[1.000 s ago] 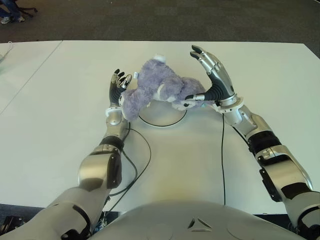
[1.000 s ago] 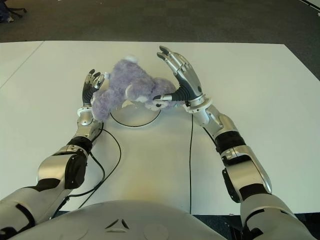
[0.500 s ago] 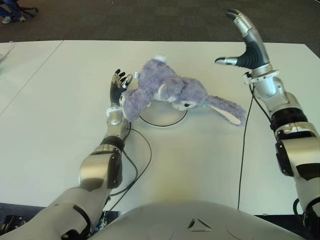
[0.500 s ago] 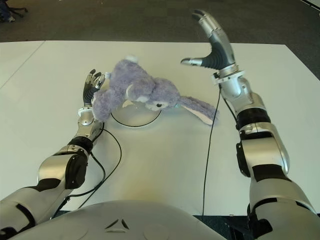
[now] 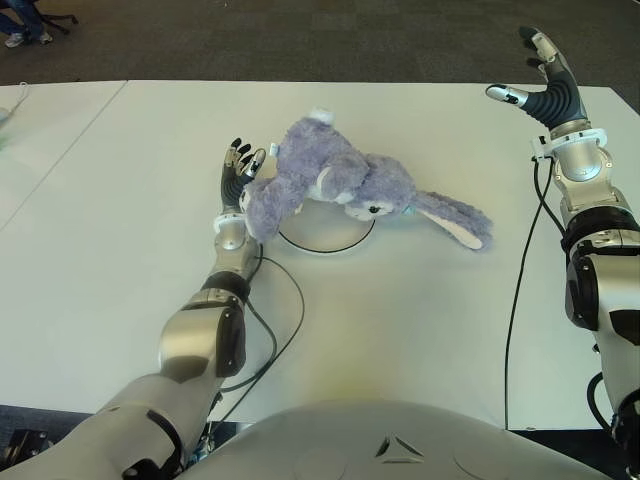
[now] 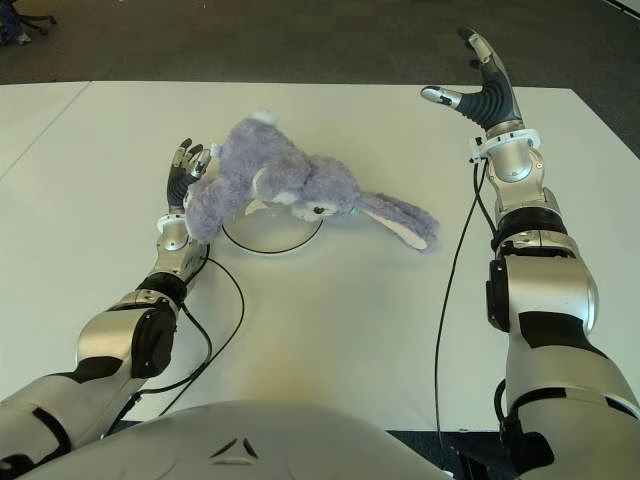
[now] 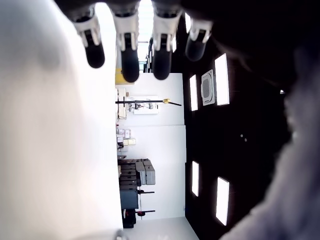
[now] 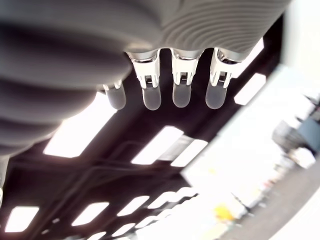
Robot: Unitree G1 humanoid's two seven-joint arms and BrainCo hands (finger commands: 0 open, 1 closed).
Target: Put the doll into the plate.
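Doll [image 5: 345,186] across the plate [image 5: 330,238] rim, left hand [image 5: 238,172] open against it, right hand [image 5: 545,85] open, well clear.

White table [image 5: 120,300] on dark grey carpet [image 5: 300,40] — rectangular ceiling light panels [image 7: 221,80] overhead.

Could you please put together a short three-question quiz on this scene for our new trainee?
1. True or false: the right hand grasps the doll.
2. Which hand shows right beside the doll: A left, B right?
3. Fill in: the doll's ears lie off the plate on the ____.

Key: 1 false, it is raised, open and apart from the doll. 2 A, the left hand. 3 table.
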